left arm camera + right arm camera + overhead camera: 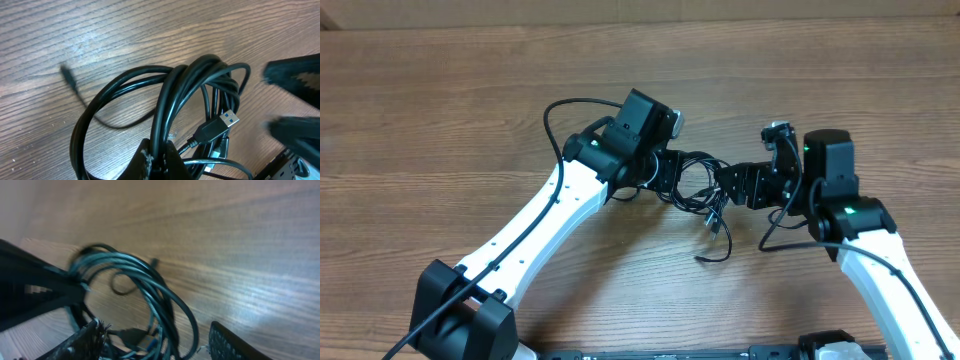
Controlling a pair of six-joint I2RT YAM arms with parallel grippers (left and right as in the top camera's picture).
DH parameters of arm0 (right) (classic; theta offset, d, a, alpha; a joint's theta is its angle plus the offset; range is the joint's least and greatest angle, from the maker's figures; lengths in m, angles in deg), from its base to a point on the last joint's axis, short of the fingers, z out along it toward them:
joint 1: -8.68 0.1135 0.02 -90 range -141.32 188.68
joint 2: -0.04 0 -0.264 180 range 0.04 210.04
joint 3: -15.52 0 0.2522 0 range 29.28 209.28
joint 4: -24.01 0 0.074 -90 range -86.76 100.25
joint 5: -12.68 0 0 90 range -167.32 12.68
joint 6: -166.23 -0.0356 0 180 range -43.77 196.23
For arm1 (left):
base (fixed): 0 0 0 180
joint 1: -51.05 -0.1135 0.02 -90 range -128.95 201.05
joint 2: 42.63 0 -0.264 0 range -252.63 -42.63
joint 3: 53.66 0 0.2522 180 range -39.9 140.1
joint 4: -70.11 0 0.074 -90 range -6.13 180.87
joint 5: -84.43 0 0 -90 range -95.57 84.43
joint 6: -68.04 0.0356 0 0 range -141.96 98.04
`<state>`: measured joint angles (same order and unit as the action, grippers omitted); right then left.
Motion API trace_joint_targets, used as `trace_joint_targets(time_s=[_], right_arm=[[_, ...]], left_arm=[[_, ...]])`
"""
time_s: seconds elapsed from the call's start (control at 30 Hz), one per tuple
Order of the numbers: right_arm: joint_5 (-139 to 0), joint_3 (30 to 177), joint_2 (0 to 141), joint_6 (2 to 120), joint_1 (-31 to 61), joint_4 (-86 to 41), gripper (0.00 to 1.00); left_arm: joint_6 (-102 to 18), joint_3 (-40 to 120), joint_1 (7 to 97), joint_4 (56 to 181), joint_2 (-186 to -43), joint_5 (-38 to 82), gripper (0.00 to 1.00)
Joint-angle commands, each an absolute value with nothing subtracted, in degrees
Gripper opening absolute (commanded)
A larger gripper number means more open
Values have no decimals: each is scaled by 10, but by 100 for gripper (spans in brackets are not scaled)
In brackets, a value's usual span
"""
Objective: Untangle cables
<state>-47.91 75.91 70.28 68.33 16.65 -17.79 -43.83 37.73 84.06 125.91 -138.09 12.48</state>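
The cables (698, 186) form a tangled black bundle at the table's middle, between my two grippers. My left gripper (670, 172) holds the bundle's left side. In the left wrist view it (161, 162) is shut on a few strands of the cables (167, 95), beside a USB plug (222, 122) with a blue insert. My right gripper (738, 186) reaches in from the right. In the right wrist view it (155, 345) stands open, the looped cables (145, 282) and a plug (132, 336) lying between its fingers (82, 342). One loose cable end (716, 252) trails toward the front.
The bare wooden table (440, 110) surrounds the bundle on all sides. The white left arm (540, 215) runs to the front left and the right arm (880, 265) to the front right. The right gripper's blurred fingers (295, 80) show at the right of the left wrist view.
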Motion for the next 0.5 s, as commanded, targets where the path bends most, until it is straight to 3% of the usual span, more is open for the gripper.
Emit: trace_joint_targets(time_s=[0.0,0.27,0.4,0.47], right_arm=[[-472,773,734,683,169,-180,63],[-472,773,767,684,169,-179,57],[-472,772,767,687,169,-170,44],[-472,772,767,687,169,-167,31]], left_arm=[[-420,387,840,1255,-1368,128,4],[-421,387,841,1246,-1363,123,4],[-423,388,841,1244,-1358,127,4],[-423,390,841,1243,-1354,130,4]])
